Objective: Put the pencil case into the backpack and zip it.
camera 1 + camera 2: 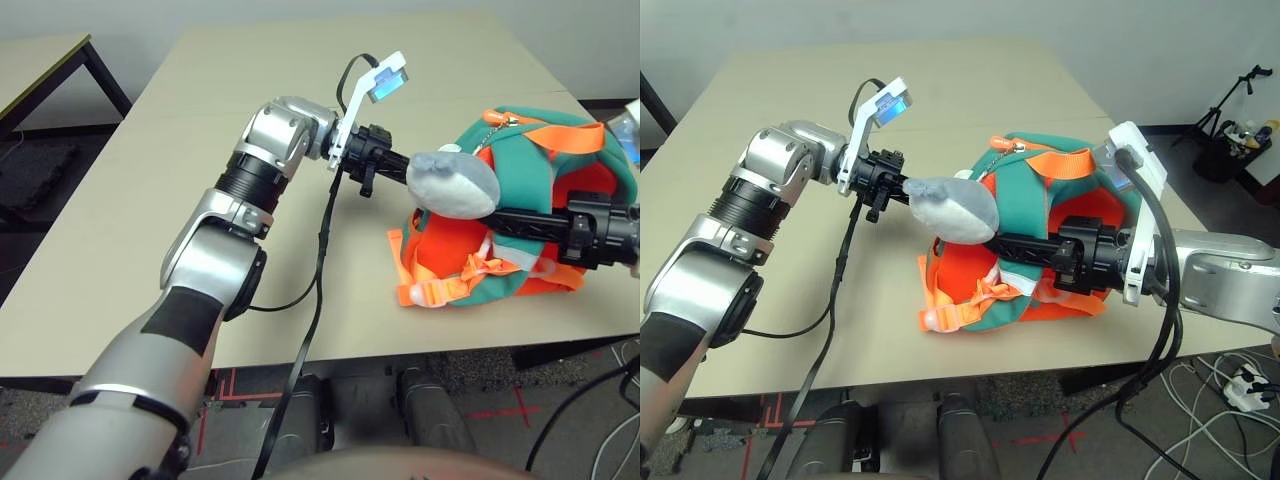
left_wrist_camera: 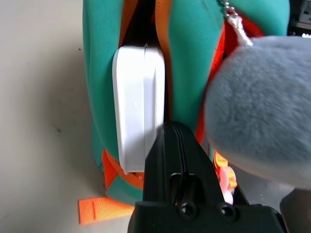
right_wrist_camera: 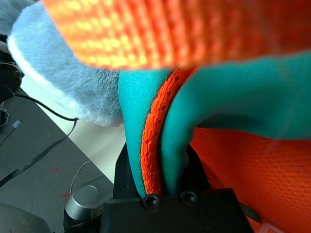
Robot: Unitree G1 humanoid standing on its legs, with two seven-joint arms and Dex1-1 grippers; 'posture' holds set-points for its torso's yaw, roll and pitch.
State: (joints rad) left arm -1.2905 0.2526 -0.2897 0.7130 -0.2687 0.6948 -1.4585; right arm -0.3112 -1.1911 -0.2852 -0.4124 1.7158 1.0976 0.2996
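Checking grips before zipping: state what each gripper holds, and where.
Right gripper pinches the backpack by its orange-trimmed edge. Left gripper, shut, holds nothing.

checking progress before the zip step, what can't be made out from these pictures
- The zipper pull: no view shows it clearly.
- Inner end of the pencil case: left wrist view, hidden inside the backpack.
- Left gripper fingertips: head views, covered by the grey plush piece.
- Right gripper fingertips: right wrist view, wrapped in the backpack's teal edge they pinch.
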